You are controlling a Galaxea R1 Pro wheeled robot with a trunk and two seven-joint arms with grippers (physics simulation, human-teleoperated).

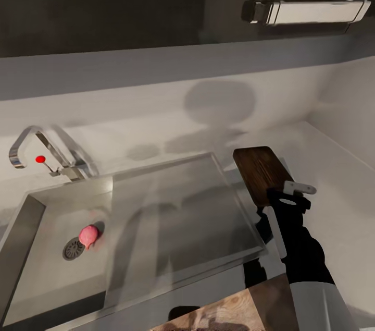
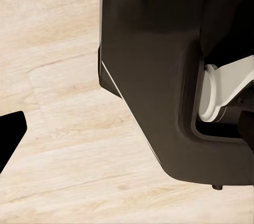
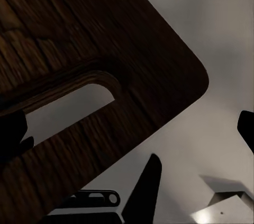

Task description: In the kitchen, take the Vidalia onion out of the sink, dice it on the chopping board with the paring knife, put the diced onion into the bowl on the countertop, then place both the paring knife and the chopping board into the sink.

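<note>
item: chopping board [image 1: 259, 170], right of centre on the countertop [image 1: 338, 174], beside the sink [image 1: 172, 227]. right gripper [image 1: 291, 196] was over its slot-handle end, likely positioning to grasp; finger spread could not be told. sink held a pink onion [image 1: 88, 234] by the drain [image 1: 73, 248], lower left.

Dark wood-grain chopping board [image 1: 259, 168], seemingly matt steel sink [image 1: 156, 227]

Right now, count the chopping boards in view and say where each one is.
1. The dark-brown chopping board lies on the countertop just right of the sink, with the right gripper at its near, slot-handle end. Others may lie outside the pictures.
</note>
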